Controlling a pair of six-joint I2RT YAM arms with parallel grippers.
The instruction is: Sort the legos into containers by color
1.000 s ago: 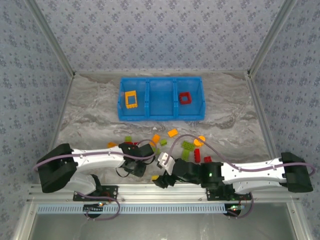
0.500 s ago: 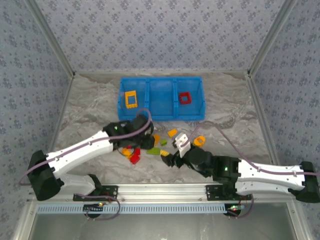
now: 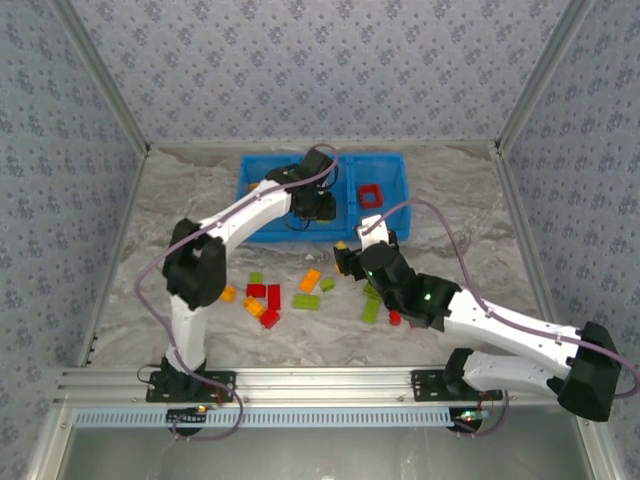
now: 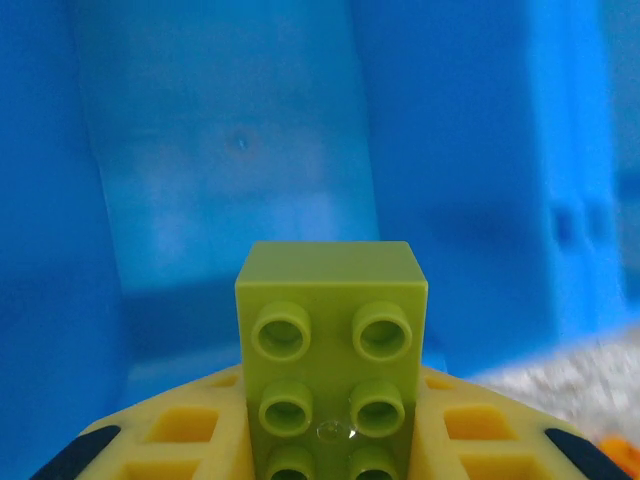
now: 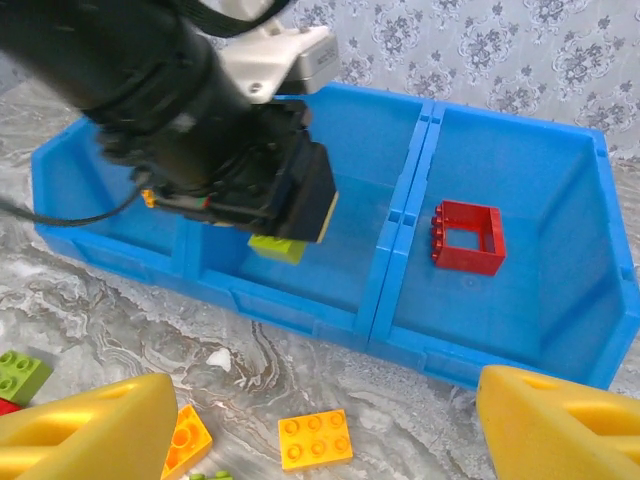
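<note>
Blue bin point(image 3: 383, 230) of three side-by-side compartments is sitting at the far middle of the table point(image 3: 480, 235), its right compartment holding a red square frame point(image 5: 468, 237). Left gripper point(image 3: 316, 205) is hanging over the middle compartment, its fingers point(image 4: 470, 440) pinching a lime green brick point(image 4: 330, 335) between them. Right gripper point(image 3: 352, 258) is hovering above the table just in front of the bin, its yellow fingers point(image 5: 90, 430) standing wide apart with nothing between them, an orange brick point(image 5: 314, 439) lying below and other loose legos point(image 3: 268, 300) lying scattered nearer the arm bases.
</note>
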